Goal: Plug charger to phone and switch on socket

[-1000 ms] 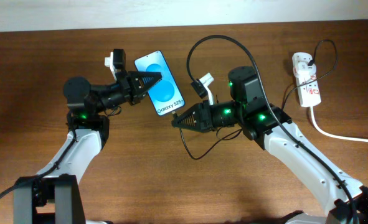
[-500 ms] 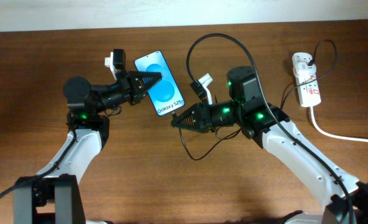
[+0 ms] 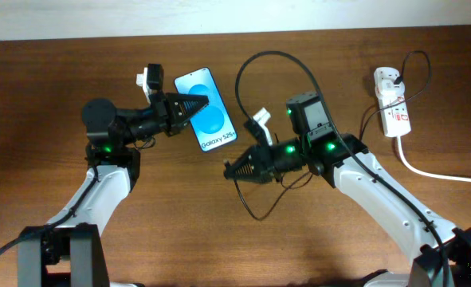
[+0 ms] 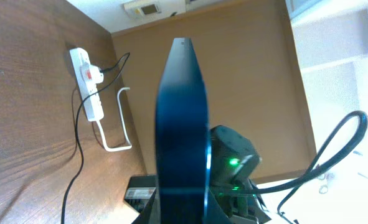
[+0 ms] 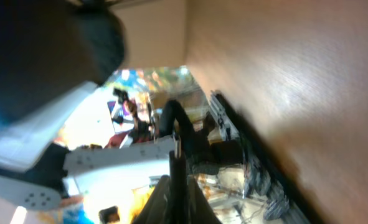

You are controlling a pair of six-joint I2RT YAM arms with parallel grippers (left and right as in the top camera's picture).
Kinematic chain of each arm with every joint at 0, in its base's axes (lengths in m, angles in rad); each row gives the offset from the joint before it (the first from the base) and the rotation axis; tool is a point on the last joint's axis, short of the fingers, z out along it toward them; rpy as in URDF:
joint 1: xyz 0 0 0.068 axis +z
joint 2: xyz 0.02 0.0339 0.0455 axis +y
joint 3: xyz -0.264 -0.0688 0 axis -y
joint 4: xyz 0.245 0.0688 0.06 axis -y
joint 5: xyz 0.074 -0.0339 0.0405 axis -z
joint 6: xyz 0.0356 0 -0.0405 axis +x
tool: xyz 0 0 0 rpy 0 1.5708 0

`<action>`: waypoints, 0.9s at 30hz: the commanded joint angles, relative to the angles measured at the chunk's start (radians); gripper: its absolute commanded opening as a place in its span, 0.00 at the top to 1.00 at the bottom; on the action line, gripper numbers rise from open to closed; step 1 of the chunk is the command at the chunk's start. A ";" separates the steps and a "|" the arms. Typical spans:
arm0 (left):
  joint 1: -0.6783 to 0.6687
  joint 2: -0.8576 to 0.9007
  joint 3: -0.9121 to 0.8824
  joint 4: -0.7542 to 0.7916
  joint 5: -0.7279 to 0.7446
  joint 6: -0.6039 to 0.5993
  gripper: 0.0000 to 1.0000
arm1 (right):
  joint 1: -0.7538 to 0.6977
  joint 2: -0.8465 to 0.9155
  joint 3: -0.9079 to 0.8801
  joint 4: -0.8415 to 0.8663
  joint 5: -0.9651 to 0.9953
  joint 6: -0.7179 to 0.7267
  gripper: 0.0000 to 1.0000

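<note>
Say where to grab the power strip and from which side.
Pinch the socket across its narrow width, mid-length, coming down from above. It lies flat with both long sides exposed; the plug adapter fills the far end and the thick white cord leaves the near end.

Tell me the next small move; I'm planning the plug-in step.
Probably bring the right gripper, shut on the charger, toward the lower end of the phone: the left gripper holds it, and the connector tip sits apart from that end.

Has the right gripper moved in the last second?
Yes. Against the unmoved socket, the right gripper shifted toward the table's near edge.
</note>
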 commanded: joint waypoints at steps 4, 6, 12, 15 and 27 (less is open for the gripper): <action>-0.035 -0.008 0.014 0.010 0.111 -0.005 1.00 | 0.000 -0.156 0.000 -0.233 0.071 -0.282 0.96; -0.068 -0.008 0.014 0.007 0.080 -0.005 1.00 | 0.000 -0.203 0.000 -0.235 0.078 -0.283 0.96; -0.133 -0.008 0.014 -0.357 -0.040 0.177 1.00 | 0.000 -0.235 -0.016 -0.320 0.078 -0.385 0.96; -0.132 -0.008 0.014 -0.269 -0.040 0.240 1.00 | 0.000 -0.235 -0.016 -0.296 0.078 -0.415 0.96; 0.024 0.000 0.014 -0.240 0.115 0.339 1.00 | 0.000 -0.209 -0.016 -0.027 0.069 -0.258 0.96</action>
